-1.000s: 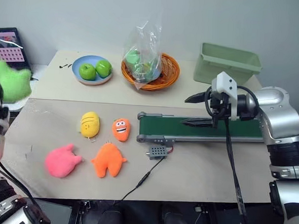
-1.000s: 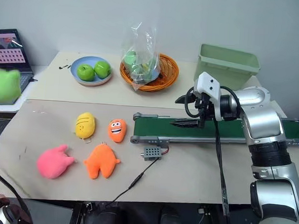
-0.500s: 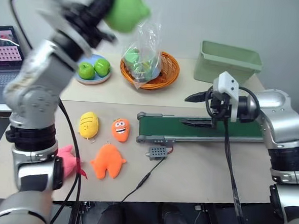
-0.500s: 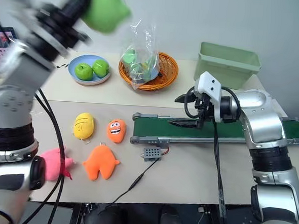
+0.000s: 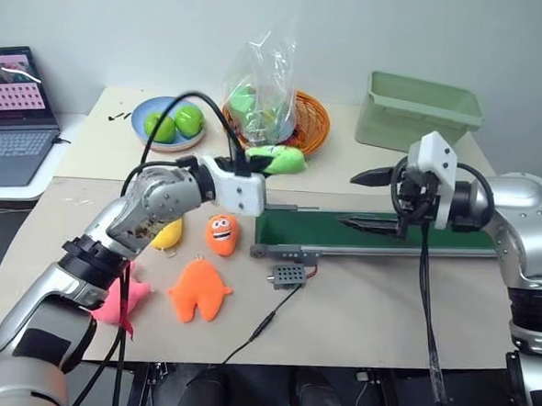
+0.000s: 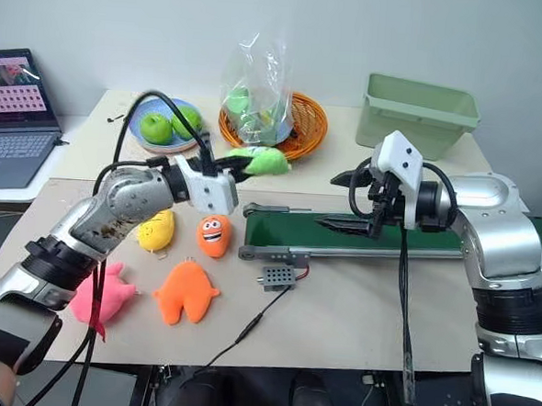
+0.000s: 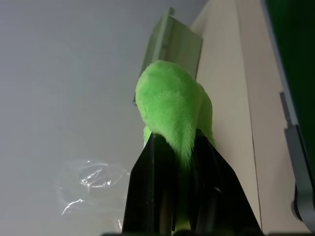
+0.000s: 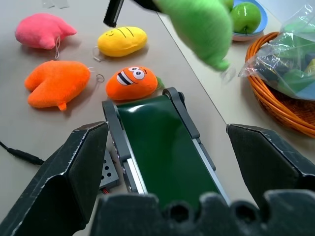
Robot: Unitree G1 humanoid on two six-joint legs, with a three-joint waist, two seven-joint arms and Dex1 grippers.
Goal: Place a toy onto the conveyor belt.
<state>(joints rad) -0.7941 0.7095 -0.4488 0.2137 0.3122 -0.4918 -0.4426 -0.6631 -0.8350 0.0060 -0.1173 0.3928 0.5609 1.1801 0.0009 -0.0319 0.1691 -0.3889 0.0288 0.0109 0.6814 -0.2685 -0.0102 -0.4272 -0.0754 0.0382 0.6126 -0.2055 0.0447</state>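
Swung across, the left gripper [image 5: 272,163] is clamped on the toy [image 5: 280,158], holding it just off the conveyor belt's [image 5: 370,235] near end. Right gripper [image 5: 363,201] hovers spread over the belt.

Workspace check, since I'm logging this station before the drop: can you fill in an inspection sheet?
Surface: beige table, flat.
Job's things: green toy held in the air near the left end of the conveyor belt, not on it.
Clutter: yellow, pink and two orange toys; apples on a plate; basket with a bag; green bin.
Hands: left hand shut on the toy; right hand open over the belt.
Cables: wire from the belt's small box.
Surroundings: laptop, pale wall.
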